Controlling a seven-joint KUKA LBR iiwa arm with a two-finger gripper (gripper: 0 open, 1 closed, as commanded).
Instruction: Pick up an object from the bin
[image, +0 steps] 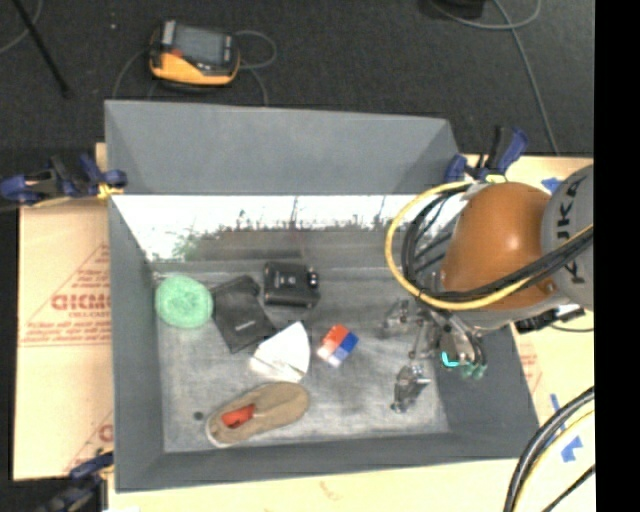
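Just gripper (408, 384) nr small red/white/blue block (337, 343), apart.

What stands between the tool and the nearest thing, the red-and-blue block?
Nothing visible. The tool is over bare floor at the bin's right end; the block lies apart from it toward the middle, with the white thing beyond the block.
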